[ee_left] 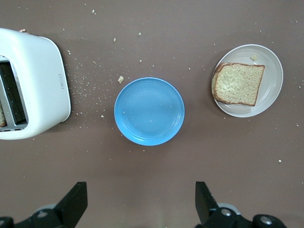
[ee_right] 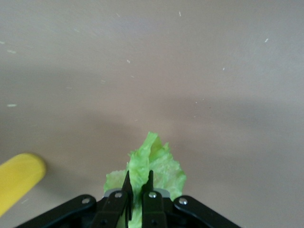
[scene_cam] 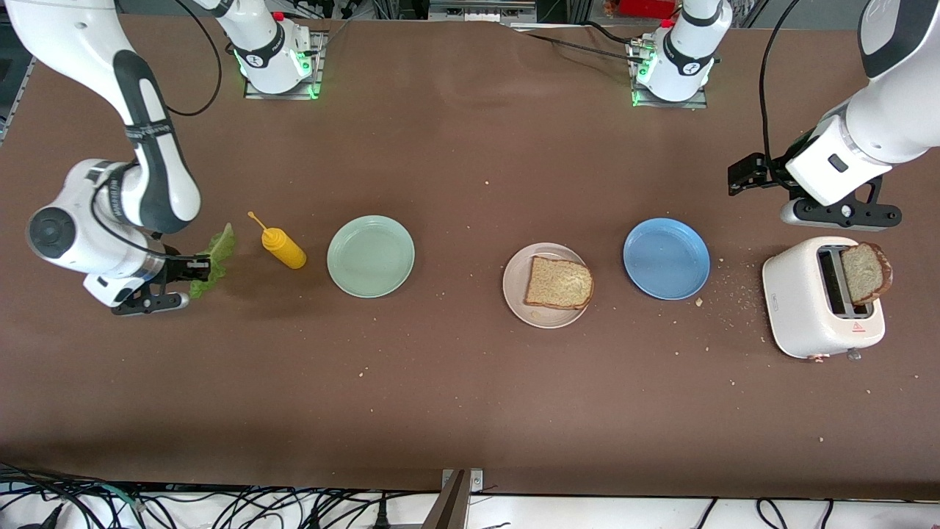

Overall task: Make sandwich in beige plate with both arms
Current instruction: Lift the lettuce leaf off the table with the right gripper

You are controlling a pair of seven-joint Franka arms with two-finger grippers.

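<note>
Lettuce leaf [ee_right: 151,164] — pinched by right pincer [ee_right: 137,187] — above brown table [scene_cam: 455,397].

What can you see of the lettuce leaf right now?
The lettuce leaf is crinkled, bright green and looks thin and limp. The right gripper is shut on one end of it, at the right arm's end of the table, beside the yellow squeeze bottle. Whether its free end touches the table is unclear.
</note>
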